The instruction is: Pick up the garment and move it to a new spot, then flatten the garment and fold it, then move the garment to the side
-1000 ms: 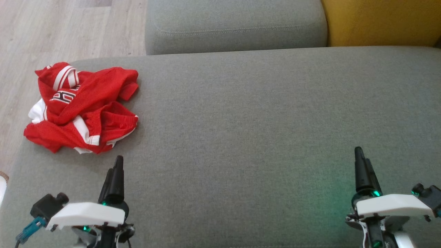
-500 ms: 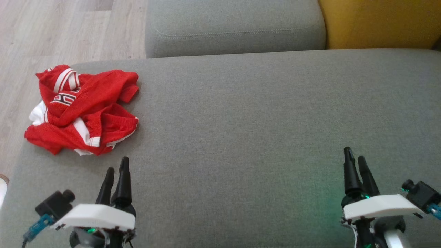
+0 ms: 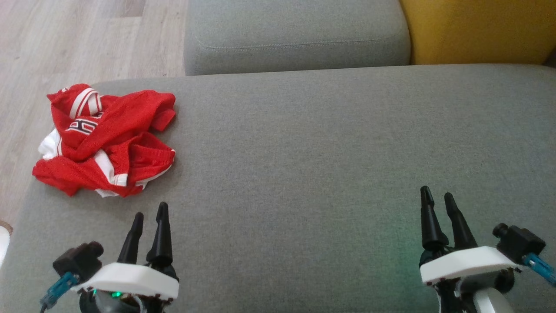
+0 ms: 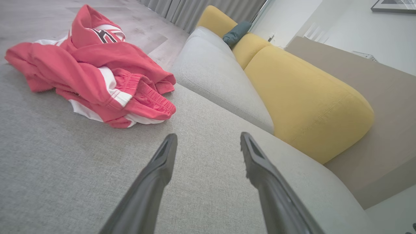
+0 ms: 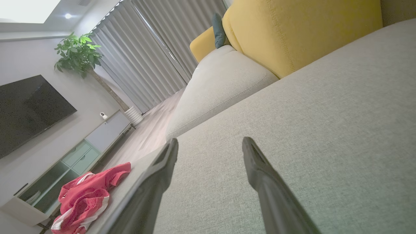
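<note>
A: Where is the left gripper [image 3: 150, 209] sitting?

B: It is sitting at the near left. Its two dark fingers [image 3: 161, 234] are pointing toward the far side, leaning slightly right, and standing apart with nothing between them.

A: And the right gripper [image 3: 436, 192]?

B: It is sitting at the near right, well apart from the other, pointing far and leaning slightly left. Its jaws are gaping too, gripping nothing.

A: What is showing behind the fingers?

B: The left wrist housing [image 3: 130, 278] and the right wrist housing [image 3: 469, 263], both white, are capping the arms, each carrying a small black camera on its outer side.
</note>
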Tool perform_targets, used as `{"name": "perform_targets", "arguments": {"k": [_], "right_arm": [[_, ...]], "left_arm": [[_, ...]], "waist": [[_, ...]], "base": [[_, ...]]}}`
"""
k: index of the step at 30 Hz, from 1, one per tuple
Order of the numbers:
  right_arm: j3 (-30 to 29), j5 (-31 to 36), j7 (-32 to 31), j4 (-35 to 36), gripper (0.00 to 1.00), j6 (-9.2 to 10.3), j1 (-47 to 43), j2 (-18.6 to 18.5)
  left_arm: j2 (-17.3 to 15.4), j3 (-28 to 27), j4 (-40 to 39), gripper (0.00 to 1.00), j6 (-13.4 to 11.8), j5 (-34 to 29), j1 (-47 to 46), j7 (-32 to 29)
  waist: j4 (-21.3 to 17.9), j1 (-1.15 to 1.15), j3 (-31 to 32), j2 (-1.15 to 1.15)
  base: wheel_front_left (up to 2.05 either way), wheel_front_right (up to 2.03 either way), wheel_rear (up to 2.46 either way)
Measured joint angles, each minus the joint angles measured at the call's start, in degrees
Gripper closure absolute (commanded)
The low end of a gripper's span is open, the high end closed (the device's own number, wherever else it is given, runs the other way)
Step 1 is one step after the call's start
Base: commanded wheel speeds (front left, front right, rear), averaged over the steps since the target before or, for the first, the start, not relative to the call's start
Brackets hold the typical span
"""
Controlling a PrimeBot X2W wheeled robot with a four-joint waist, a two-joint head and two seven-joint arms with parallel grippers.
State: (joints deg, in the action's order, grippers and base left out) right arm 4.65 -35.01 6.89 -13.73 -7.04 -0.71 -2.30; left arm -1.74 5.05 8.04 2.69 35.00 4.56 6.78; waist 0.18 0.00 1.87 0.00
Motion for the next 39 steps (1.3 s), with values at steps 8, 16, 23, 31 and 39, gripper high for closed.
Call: {"name": "perform_targets", "arguments": {"k": [8, 16, 23, 31, 39], "right_arm": [[0.6, 5.8, 1.3, 0.0, 0.0, -0.01, 0.0, 0.0], [0.9, 11.7, 2.6, 0.0, 0.0, -0.01, 0.0, 0.0], [1.1, 16.7, 3.8, 0.1, 0.0, -0.01, 0.0, 0.0], [1.2, 22.4, 5.2, 0.3, 0.0, -0.01, 0.0, -0.1], [1.7, 28.0, 6.3, 0.5, 0.0, -0.01, 0.0, -0.1]], "left_arm": [[-0.1, 0.8, 0.0, 0.0, -0.2, -5.6, 0.1, 1.5], [-0.1, 1.6, 0.5, 0.0, -0.7, -11.1, 0.2, 2.8], [-0.2, 1.8, 0.5, 0.0, -0.7, -15.8, 0.5, 3.9], [-0.3, 2.0, -0.2, 0.0, -1.2, -20.9, 1.2, 5.1], [-0.5, 2.1, -0.6, 0.0, -1.2, -25.4, 1.2, 6.7]], "waist": [[0.0, 0.0, 0.0, 0.0], [0.1, 0.0, 0.0, 0.0], [0.2, 0.0, 0.0, 0.0], [0.4, 0.0, 0.1, 0.0], [0.4, 0.0, 0.1, 0.0]], "base": [[0.0, 0.0, 0.0], [0.0, 0.0, 0.0], [0.0, 0.0, 0.0], [0.0, 0.0, 0.0], [0.0, 0.0, 0.0]]}}
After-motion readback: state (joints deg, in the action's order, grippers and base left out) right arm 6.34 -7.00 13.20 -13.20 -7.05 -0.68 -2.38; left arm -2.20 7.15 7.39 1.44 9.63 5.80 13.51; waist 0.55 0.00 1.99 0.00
